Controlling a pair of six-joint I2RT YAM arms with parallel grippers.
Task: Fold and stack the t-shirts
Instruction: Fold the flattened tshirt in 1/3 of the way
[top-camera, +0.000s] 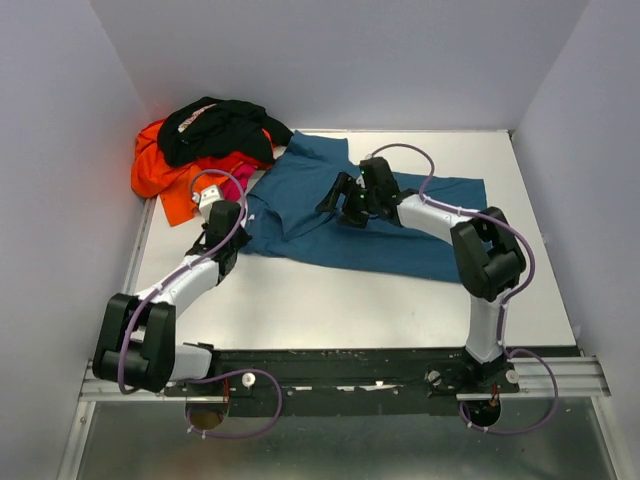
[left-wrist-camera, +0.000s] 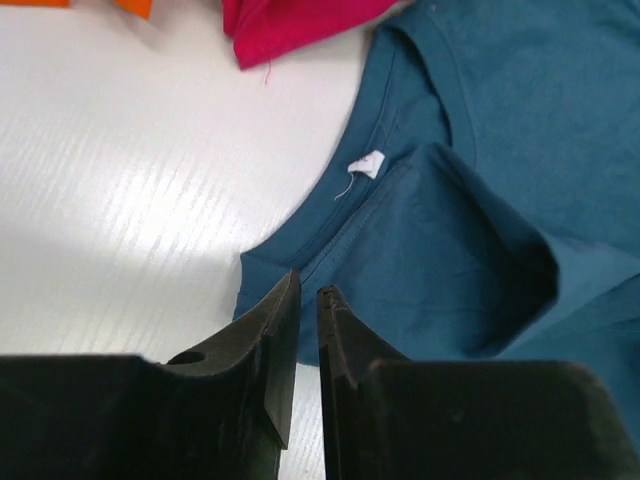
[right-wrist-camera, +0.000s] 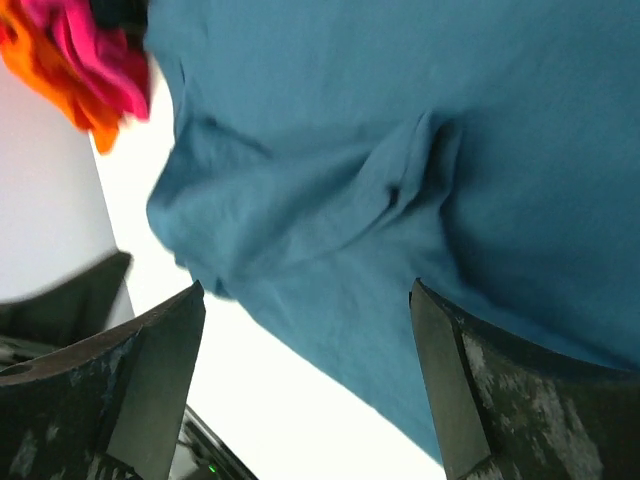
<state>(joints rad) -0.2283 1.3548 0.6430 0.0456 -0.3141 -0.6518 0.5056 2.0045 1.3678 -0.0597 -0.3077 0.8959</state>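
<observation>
A teal-blue short-sleeved cotton t-shirt (top-camera: 400, 225) is spread across the middle of the white worktop (top-camera: 350, 300), reaching from near the left edge toward the far right corner, with creases and a raised fold in the cloth. In the far left corner a heap of three shirts is seen: an orange cloth t-shirt (top-camera: 155, 170) at the bottom, a magenta-pink cloth t-shirt (top-camera: 238, 165) showing at the side nearest the teal one, and a black cloth t-shirt with a small print (top-camera: 215, 125) bunched on top.

The left gripper (top-camera: 235, 215) is placed at the left end of the teal-blue shirt, by its neckline. In the left wrist view its fingers (left-wrist-camera: 270, 340) are drawn together to a thin slit over the shirt's edge (left-wrist-camera: 500, 120), just below a small white neck label (left-wrist-camera: 370, 165). Whether cloth is caught in the slit cannot be told. A corner of the magenta-pink shirt (left-wrist-camera: 290, 25) is seen beyond, apart from the teal one.

The right gripper (top-camera: 338, 195) is held over the middle of the teal-blue shirt. Its fingers (right-wrist-camera: 160, 380) are spread wide and nothing is gripped between them. The creased teal cloth (right-wrist-camera: 400, 120) is seen between them.
</observation>
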